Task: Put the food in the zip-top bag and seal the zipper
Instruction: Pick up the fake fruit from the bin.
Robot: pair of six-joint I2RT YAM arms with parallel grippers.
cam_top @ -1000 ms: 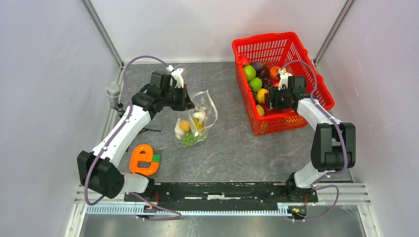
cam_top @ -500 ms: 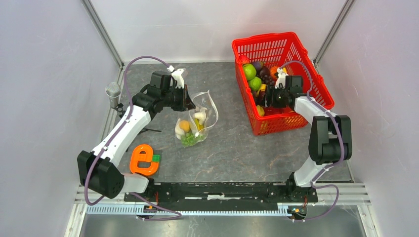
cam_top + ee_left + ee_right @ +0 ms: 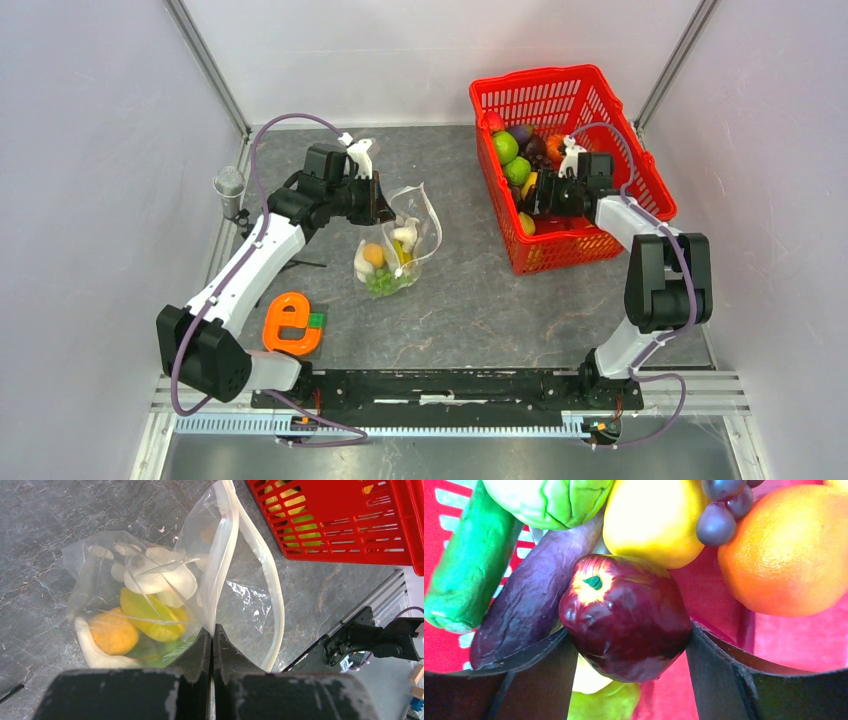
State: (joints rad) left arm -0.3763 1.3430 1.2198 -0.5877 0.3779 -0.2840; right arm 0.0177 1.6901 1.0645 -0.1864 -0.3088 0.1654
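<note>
The zip-top bag (image 3: 400,240) lies on the grey table left of centre, mouth held up. My left gripper (image 3: 383,205) is shut on one edge of its mouth (image 3: 213,630). The zipper (image 3: 274,595) curves away in an open loop. Inside the bag (image 3: 150,560) lie an orange fruit (image 3: 114,631), a yellow piece (image 3: 150,615) and something green. My right gripper (image 3: 535,195) is low inside the red basket (image 3: 590,85), closed on a dark red apple (image 3: 624,595), among a purple eggplant (image 3: 534,595), a yellow fruit (image 3: 654,520) and an orange (image 3: 789,550).
A flat orange letter-e toy (image 3: 291,323) lies near the left arm's base. A grey cylinder (image 3: 229,185) stands at the table's left edge. The basket's mesh wall (image 3: 350,520) rises close to the right of the bag. Grey walls close in both sides.
My right gripper has pushed left and deeper into the basket, and its jaws have widened around the dark red apple. The left gripper and the bag have not moved.
</note>
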